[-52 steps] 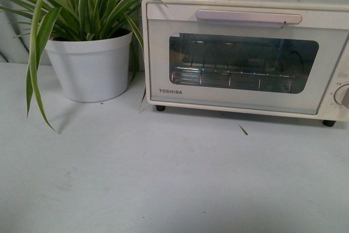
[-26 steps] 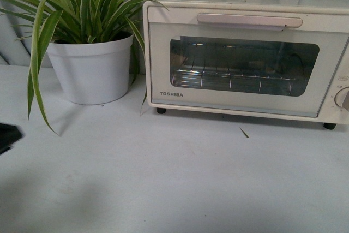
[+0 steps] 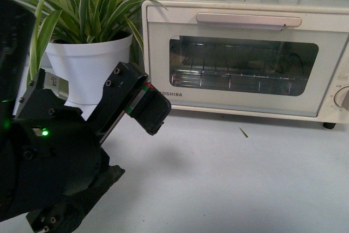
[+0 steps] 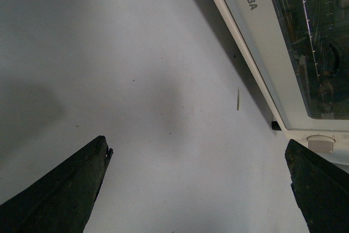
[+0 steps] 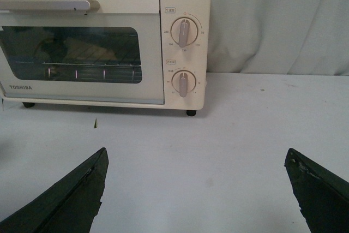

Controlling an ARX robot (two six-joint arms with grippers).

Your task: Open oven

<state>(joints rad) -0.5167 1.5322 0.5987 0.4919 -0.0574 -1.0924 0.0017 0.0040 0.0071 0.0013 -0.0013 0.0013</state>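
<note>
The cream-white TOSHIBA oven (image 3: 245, 53) stands at the back right of the table with its glass door shut and its bar handle (image 3: 248, 19) along the top. My left arm (image 3: 71, 151) fills the lower left of the front view, in front of the oven's left corner. My left gripper (image 4: 199, 151) is open and empty above the table, with the oven's door (image 4: 283, 36) off to one side. My right gripper (image 5: 196, 159) is open and empty, facing the oven (image 5: 103, 42) from a distance; its handle (image 5: 43, 5) and two knobs (image 5: 185, 31) show.
A striped plant in a white pot (image 3: 87, 64) stands just left of the oven, partly behind my left arm. A small leaf scrap (image 3: 243, 131) lies on the white table (image 3: 245, 184) before the oven. A pale curtain (image 5: 272, 20) hangs behind.
My left arm has come into the front view from the left and now covers the lower left and part of the pot. The oven door stays shut.
</note>
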